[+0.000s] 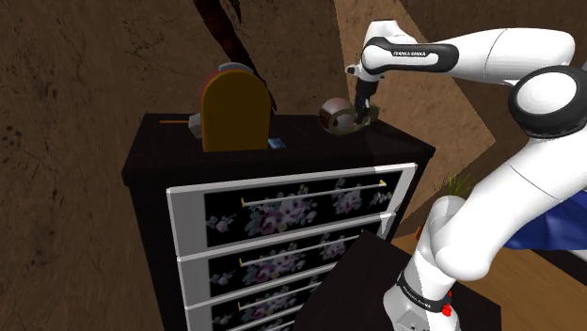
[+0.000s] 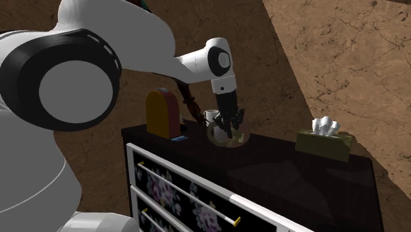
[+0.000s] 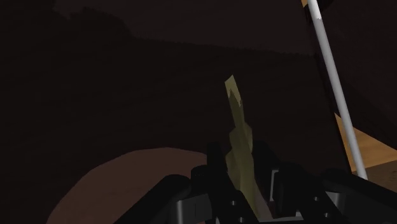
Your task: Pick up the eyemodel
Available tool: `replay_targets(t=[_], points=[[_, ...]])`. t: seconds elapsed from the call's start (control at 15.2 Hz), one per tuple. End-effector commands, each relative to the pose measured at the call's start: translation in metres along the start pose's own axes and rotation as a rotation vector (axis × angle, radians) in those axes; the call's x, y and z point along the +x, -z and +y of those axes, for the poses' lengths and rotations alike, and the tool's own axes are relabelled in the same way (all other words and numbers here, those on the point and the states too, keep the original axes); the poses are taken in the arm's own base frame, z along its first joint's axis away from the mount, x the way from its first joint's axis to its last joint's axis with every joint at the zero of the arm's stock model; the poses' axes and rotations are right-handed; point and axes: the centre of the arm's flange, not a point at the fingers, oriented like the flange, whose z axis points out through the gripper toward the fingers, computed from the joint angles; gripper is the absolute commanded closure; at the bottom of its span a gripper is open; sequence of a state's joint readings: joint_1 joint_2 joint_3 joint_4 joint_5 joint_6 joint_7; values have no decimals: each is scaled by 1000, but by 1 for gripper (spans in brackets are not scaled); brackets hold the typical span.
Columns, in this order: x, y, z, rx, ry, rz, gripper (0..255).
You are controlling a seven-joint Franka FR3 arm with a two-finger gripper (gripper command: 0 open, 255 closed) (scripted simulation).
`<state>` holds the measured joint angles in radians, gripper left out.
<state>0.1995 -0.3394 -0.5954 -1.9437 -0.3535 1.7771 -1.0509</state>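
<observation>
Dim and brownish all round. Very dark close to the dresser (image 1: pixel 310 155) top. Bright shine on the white arm (image 1: pixel 513 47).

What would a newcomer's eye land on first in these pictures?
The black gripper is at the eye model, a brownish ball on an olive base, atop the dark dresser. Next come the orange arched box, left of it in the shoulder view, and the dresser's floral drawer fronts.
</observation>
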Motion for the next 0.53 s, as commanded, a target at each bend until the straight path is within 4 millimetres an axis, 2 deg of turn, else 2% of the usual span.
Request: replay_targets(t=[0.0, 0.46], points=[[1, 11, 2, -2, -1, 2, 255], [-3, 47, 9, -2, -1, 2, 255]])
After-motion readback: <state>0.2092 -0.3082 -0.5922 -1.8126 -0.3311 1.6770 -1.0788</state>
